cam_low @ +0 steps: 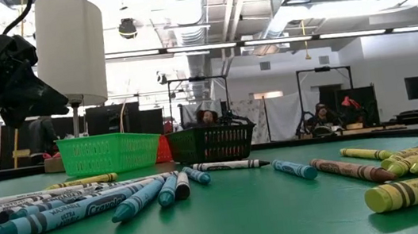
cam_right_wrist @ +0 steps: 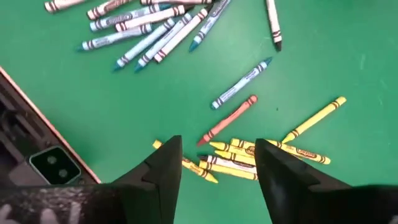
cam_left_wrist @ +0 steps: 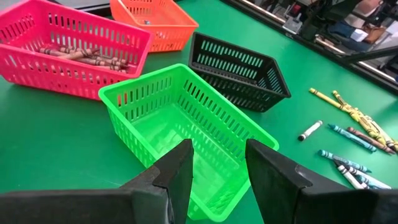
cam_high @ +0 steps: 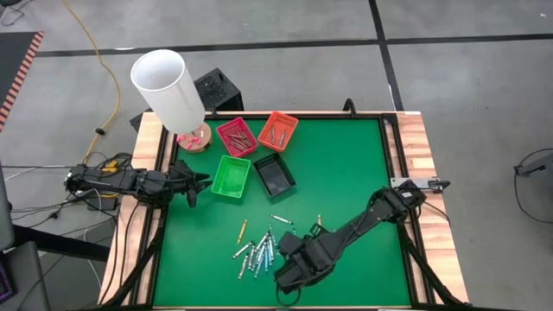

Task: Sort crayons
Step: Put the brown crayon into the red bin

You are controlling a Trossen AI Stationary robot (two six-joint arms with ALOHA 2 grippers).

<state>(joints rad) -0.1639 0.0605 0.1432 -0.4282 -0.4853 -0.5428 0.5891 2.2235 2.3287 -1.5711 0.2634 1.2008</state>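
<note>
The right gripper (cam_right_wrist: 214, 163), fingers apart and empty, hovers over the yellow wax crayons (cam_right_wrist: 249, 155) for pickup. The left gripper (cam_left_wrist: 217, 163), fingers apart, waits beside the green slotted plastic tray (cam_left_wrist: 186, 118).

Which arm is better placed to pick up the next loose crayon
The right. Its open gripper hangs directly over the yellow crayons at the table's near edge, while the left gripper, also open, sits by the green tray, away from the loose crayons.
</note>
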